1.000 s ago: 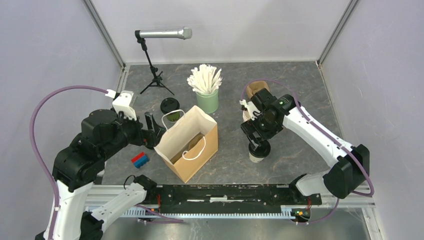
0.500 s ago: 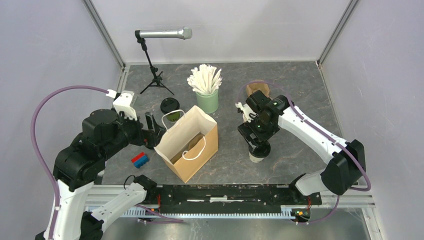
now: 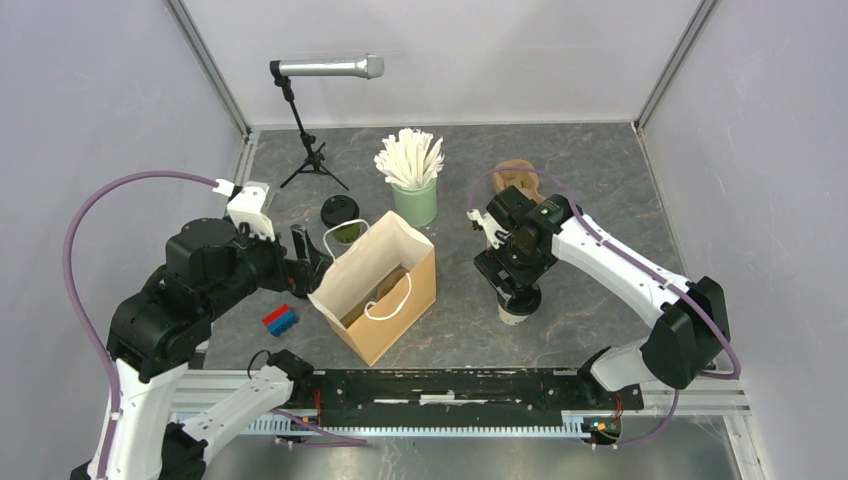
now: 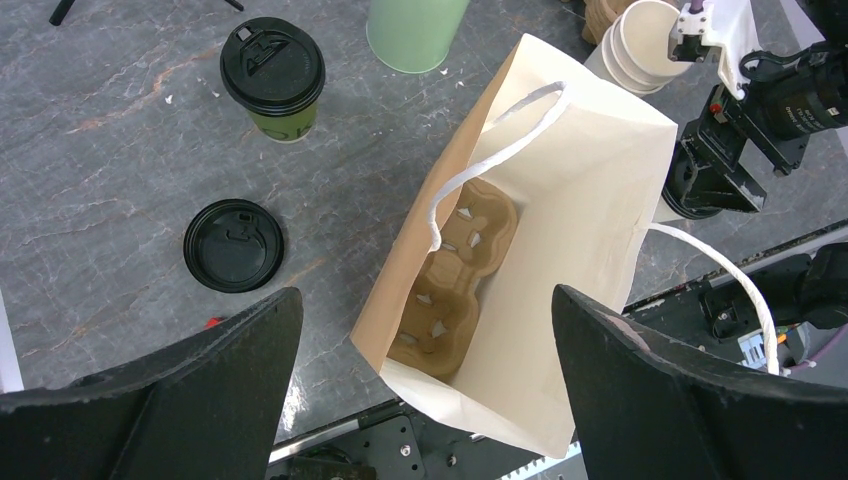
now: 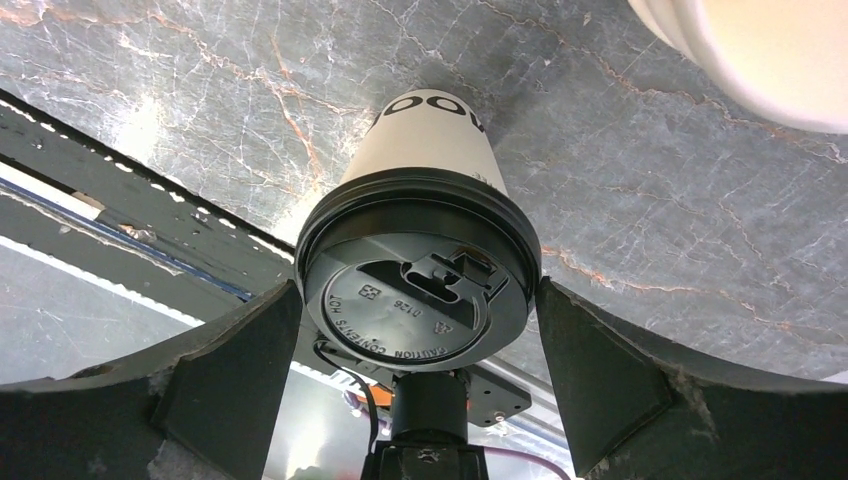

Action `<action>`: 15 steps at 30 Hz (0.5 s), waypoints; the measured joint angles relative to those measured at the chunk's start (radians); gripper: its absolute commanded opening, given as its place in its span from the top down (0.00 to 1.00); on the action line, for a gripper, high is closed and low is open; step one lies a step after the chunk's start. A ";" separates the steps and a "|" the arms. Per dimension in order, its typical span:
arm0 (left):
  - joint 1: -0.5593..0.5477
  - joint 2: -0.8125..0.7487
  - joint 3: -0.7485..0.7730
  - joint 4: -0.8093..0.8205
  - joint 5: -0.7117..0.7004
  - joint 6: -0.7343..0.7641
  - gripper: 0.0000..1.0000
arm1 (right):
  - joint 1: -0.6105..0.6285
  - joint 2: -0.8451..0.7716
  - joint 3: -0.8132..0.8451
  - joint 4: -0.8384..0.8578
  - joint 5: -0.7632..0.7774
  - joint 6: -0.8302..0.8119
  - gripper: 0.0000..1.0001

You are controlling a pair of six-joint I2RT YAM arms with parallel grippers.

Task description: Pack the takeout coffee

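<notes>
Top external view: your right gripper (image 3: 518, 290) hangs straight over the white cup with dark print (image 3: 514, 312), which stands upright on the grey stone-patterned table (image 3: 600, 170), to the right of the paper bag (image 3: 385, 290) and apart from it. Right wrist view: you are looking down on that cup's round black lid, and the two fingers (image 5: 230, 370) sit spread wide, one at each side of the lid's rim. You cannot tell from here whether the pads touch the rim. The cup rests on the table.

Your left gripper (image 3: 305, 255) is at the left of the bag, near its open mouth. Left wrist view: its fingers (image 4: 640, 400) stand far apart and hold nothing. Between them you see down into the bag, where a brown moulded cup carrier (image 4: 455, 280) lies at the bottom with no cups in it.

The olive-green cup (image 4: 272, 80) stands upright with its black lid on, on the table beyond the bag's mouth and outside it. A loose black lid (image 4: 234, 245) lies flat nearby. A mint-green cup of white sticks (image 3: 412, 185) stands behind the bag, a stack of cream cups (image 3: 515, 178) lies behind the right arm, and a microphone on a stand (image 3: 325, 68) is at the back left. A red and blue block (image 3: 280, 320) lies beside the left arm.
</notes>
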 measured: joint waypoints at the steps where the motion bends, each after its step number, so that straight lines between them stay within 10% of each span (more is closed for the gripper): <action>1: 0.000 0.000 0.000 0.000 0.000 0.000 0.00 | 0.002 0.000 0.000 0.000 0.005 0.000 0.06; 15: 0.000 0.003 0.000 0.000 0.001 0.000 0.00 | 0.011 0.000 -0.013 0.014 0.027 0.000 0.11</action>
